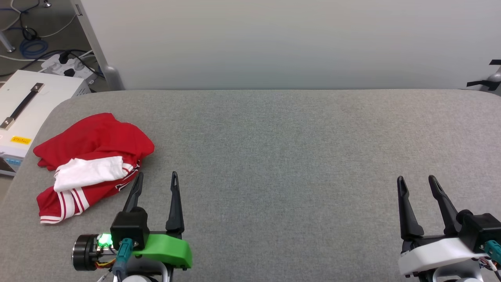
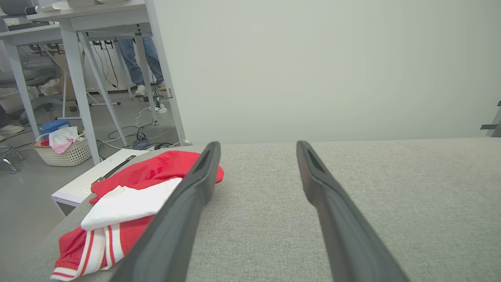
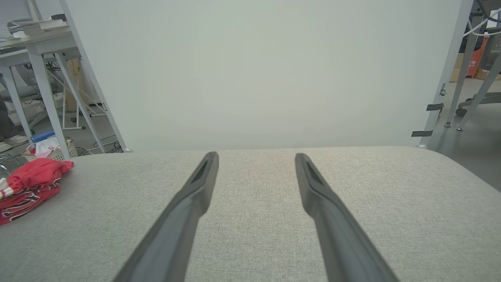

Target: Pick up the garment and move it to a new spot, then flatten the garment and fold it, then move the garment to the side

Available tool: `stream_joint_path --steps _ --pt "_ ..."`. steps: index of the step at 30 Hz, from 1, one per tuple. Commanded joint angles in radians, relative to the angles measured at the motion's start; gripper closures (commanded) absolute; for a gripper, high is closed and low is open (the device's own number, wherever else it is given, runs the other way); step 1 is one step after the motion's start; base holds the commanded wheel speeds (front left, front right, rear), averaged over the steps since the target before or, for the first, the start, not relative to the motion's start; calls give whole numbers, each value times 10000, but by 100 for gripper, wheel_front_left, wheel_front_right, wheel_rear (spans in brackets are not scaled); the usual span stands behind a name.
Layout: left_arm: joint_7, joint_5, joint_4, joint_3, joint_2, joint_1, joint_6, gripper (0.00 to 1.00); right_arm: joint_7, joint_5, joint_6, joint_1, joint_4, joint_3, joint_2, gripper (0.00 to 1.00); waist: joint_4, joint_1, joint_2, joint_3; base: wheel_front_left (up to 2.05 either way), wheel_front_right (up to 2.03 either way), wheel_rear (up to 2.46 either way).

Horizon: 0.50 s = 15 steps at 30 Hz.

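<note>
The garment [image 1: 94, 149], a red shirt with a white sleeve and red-white striped trim, lies crumpled near the left edge of the grey table [image 1: 274, 156]. A bit of black print shows at its right side. My left gripper [image 1: 157, 178] stands open just right of the garment, one fingertip close to its hem, nothing between the fingers. In the left wrist view the garment [image 2: 129, 196] lies left of my left gripper [image 2: 256, 145]. My right gripper [image 1: 417, 180] is open at the lower right, far from the shirt. The right wrist view has the garment [image 3: 29, 184] at far left and my right gripper [image 3: 254, 156].
A white box [image 1: 27, 109] with a black handle stands off the table's left edge, beside cables and a power strip [image 1: 68, 66]. A pale wall panel [image 1: 289, 43] rises behind the table. A basket [image 2: 62, 150], desk legs and a person's legs [image 2: 141, 62] show beyond.
</note>
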Motion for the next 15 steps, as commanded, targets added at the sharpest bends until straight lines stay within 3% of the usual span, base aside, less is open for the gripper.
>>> stream_joint_path --steps 1,15 --pt "-141 -60 27 -17 -31 94 60 0 -110 127 -5 156 -12 -2 -17 0 4 0 0 3 0 0 0" --pt "-430 -110 173 -129 -40 125 155 0 -395 142 -6 268 44 -52 -19 0 30 0 0 5 0 0 0"
